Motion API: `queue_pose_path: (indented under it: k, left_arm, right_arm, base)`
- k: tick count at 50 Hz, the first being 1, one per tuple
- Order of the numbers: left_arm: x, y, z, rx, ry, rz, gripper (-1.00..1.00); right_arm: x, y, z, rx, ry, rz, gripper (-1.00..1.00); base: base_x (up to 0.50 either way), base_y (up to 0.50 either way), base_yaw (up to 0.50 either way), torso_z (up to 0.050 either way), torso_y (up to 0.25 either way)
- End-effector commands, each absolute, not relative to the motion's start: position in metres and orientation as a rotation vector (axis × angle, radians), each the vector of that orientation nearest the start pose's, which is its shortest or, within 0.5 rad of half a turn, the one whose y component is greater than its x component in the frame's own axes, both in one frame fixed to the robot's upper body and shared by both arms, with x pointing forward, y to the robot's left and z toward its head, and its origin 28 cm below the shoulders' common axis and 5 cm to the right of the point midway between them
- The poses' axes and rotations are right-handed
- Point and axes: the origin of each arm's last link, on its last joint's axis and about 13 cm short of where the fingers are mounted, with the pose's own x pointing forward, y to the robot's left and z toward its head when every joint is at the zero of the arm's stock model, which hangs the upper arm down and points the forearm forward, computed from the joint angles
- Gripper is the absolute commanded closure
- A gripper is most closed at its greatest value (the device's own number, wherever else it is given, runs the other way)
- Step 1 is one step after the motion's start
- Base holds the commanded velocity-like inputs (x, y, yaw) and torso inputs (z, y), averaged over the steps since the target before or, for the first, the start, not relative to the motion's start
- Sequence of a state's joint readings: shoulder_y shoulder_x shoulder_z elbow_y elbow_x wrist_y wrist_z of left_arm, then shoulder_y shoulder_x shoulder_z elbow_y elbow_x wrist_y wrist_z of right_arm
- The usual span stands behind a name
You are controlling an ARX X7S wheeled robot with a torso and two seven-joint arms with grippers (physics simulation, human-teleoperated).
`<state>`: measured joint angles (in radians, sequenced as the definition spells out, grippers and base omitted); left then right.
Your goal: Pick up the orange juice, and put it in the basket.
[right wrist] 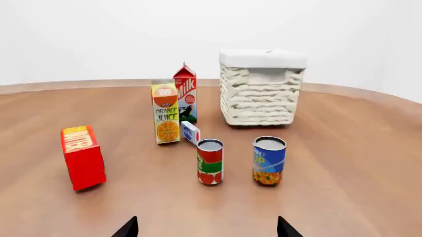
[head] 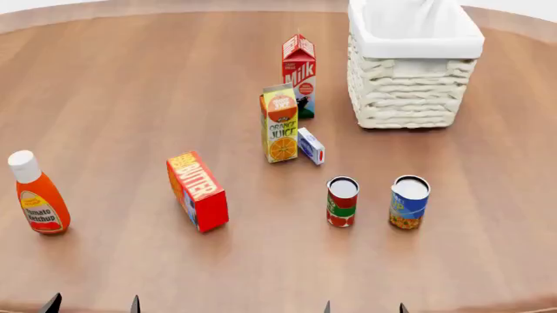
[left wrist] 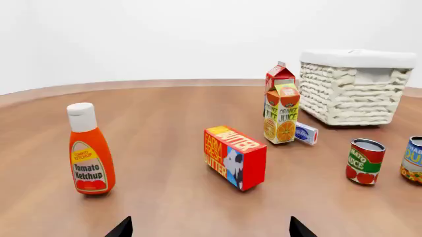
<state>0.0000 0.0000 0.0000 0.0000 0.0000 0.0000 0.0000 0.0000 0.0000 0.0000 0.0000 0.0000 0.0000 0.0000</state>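
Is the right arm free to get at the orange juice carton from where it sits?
Probably yes. The right gripper is open, and the orange juice stands upright ahead, with the two cans off to one side.

- We see of the left gripper point(head: 91, 304) only two dark, pointed fingertips point(left wrist: 121, 228).
- The right gripper point(head: 364, 307) shows the same: two black, wedge-shaped fingertips point(right wrist: 127, 228), without visible markings, cables or screws.
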Motion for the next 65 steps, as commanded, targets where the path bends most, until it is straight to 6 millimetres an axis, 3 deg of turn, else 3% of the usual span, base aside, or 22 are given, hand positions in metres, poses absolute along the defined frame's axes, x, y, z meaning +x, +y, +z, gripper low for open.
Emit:
queue_pose_path:
  k: [1, 7, 9, 12, 21, 27, 34, 42, 52, 65]
  left_arm:
    - [0.211, 0.205, 0.012, 0.013, 0.001, -0.001, -1.0]
    - [0.211, 0.205, 0.015, -0.012, -0.017, -0.016, -1.0]
    - [0.208, 0.204, 0.02, -0.167, -0.015, -0.061, -1.0]
    - [0.206, 0.205, 0.023, 0.028, -0.047, -0.026, -1.0]
    - [0.191, 0.208, 0.038, 0.047, -0.083, -0.009, -1.0]
    - [0.186, 0.21, 0.058, 0.054, -0.147, -0.013, -1.0]
    - [0.177, 0.211, 0.094, 0.006, -0.251, 0.001, -1.0]
    - [0.165, 0.211, 0.126, 0.007, -0.342, -0.003, -1.0]
    - [0.155, 0.212, 0.149, -0.005, -0.412, -0.003, -1.0]
    - [0.148, 0.216, 0.165, -0.003, -0.465, 0.012, -1.0]
  right_arm:
    - [0.211, -0.097, 0.012, 0.01, 0.001, -0.004, -1.0]
    - [0.211, -0.1, 0.012, 0.017, 0.007, -0.018, -1.0]
    - [0.211, -0.1, 0.013, 0.023, -0.004, -0.017, -1.0]
    - [0.21, -0.1, 0.014, 0.027, -0.004, -0.022, -1.0]
    - [0.193, -0.097, 0.02, -0.001, -0.025, -0.042, -1.0]
    - [0.191, -0.094, 0.038, -0.024, -0.073, -0.028, -1.0]
    - [0.187, -0.097, 0.062, -0.026, -0.141, -0.035, -1.0]
    - [0.178, -0.095, 0.102, 0.002, -0.241, -0.017, -1.0]
    - [0.166, -0.096, 0.136, -0.006, -0.339, -0.02, -1.0]
    - [0.16, -0.096, 0.149, -0.007, -0.378, -0.022, -1.0]
  base:
    - [0.0, 0.0, 0.0, 0.0, 0.0]
    - [0.0, 0.0, 0.0, 0.0, 0.0]
    - [0.0, 0.0, 0.0, 0.0, 0.0]
    - [0.0, 0.0, 0.0, 0.0, 0.0]
    - [0.0, 0.0, 0.0, 0.0, 0.0]
    - [0.0, 0.0, 0.0, 0.0, 0.0]
    - [0.0, 0.0, 0.0, 0.0, 0.0]
    - [0.0, 0.0, 0.0, 0.0, 0.0]
    - [0.0, 0.0, 0.0, 0.0, 0.0]
    - [0.0, 0.0, 0.0, 0.0, 0.0]
